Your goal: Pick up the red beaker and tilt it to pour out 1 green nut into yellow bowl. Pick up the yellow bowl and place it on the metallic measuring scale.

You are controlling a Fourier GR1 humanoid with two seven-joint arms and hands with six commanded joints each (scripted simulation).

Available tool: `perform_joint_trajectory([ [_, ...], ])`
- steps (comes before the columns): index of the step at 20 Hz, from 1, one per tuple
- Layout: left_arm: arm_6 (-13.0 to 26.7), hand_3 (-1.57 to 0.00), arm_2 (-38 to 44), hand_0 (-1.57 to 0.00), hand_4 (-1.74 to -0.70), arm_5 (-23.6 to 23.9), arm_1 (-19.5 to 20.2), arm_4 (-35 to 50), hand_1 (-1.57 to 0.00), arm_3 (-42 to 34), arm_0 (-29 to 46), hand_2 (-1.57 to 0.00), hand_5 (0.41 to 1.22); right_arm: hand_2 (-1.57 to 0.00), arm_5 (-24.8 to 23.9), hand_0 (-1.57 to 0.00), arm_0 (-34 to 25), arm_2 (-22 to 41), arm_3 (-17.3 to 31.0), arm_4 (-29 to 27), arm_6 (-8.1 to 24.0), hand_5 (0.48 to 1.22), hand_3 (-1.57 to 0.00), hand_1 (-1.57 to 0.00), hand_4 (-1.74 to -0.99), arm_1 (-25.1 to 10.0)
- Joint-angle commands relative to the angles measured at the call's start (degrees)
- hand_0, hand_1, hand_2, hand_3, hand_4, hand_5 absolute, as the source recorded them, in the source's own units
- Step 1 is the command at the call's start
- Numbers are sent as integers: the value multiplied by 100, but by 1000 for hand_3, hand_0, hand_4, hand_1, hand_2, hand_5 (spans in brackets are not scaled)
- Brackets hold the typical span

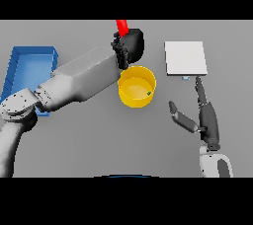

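Grey bench [89, 140], flat, plain. On it: blue tray [29, 68], behind the left forearm, far from both hands; yellow bowl [136, 87], just below the left hand [129, 46], one green nut [148, 92] inside; metallic scale [185, 58], just beyond the right hand [200, 118] fingertips.

arms: white and grey blocky casings | left hand [129, 45], right hand [207, 120]: dark, slim fingers [180, 116]

Smooth, glossy yellow plastic-looking round bowl [136, 87]. Matt, flat pale metallic square scale [185, 58]. Smooth red plastic-looking beaker [122, 25]. Smooth blue plastic-looking rectangular tray [29, 66]. Matt, even grey table top [99, 140]. Matt dark left hand [129, 45] on a softly sheened white-grey arm casing.
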Motion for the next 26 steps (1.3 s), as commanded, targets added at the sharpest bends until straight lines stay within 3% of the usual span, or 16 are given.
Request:
perform_joint_trajectory([
  [1, -86, -1571, 80, -1571, -1730, 64, 63, 63, -1571, 85, -157, -1571, 1221, 1, -1, 1, -104, -27, 59, -37, 73, 592, 1, 1, -1206, 16],
  [3, -106, -1494, 257, -1571, -1727, 248, 217, 185, -1571, 199, -438, -1571, 1221, 1, 7, 1, -117, -66, 41, -64, -33, 592, 1, 1, -1203, -39],
  [4, -98, -1509, 372, -1571, -1676, 277, 302, 248, -1571, 320, -658, -1399, 1221, 1, -3, 1, -90, -41, 11, -50, -50, 592, 1, 1, -1201, -15],
  [6, -170, -1041, 652, -1571, -1699, 398, 477, 481, -1571, 489, -995, -1461, 1221, 1, 31, 1, -119, -44, 45, -106, -45, 596, 1, 1, -1186, 7],
  [8, -170, -1232, 923, -1571, -1705, 444, 670, 721, -1571, 769, -1274, -1501, 1221, 1, 128, 1, -80, -87, 28, -257, -64, 593, 1, 1, -1181, -12],
  [11, 202, -1397, 1603, -1571, -1720, 433, 795, 1342, -1571, 1365, -1513, -1535, 1221, 1, 208, 1, -167, -116, 157, -408, -128, 597, 1, 1, -1193, 36],
  [14, 823, -1365, 2586, -1571, -1729, 611, 1133, 2319, -1571, 1997, -1427, -1553, 1221, 1, 242, 1, -168, -108, 91, -429, -101, 593, 1, 1, -1209, 2],
  [17, 935, -1383, 3402, -1571, -1735, 1041, 1501, 3311, -1571, 2340, -1093, -1562, 1221, 1, 304, 1, -241, -167, 171, -499, -180, 590, 1, 1, -1222, -78],
  [20, 920, -1426, 3963, -1571, -1738, 1447, 1927, 4143, -1571, 2285, -585, -1566, 1221, 1, 323, 1, -241, -160, 298, -485, -329, 586, 1, 1, -1222, -91],
  [26, 1940, -1445, 4657, -1571, -1740, 2552, 2539, 5543, -1571, 1183, 986, -1570, 1221, 1, 367, 1, -244, -118, 246, -374, -283, 610, 1, 1, -1212, -238],
])
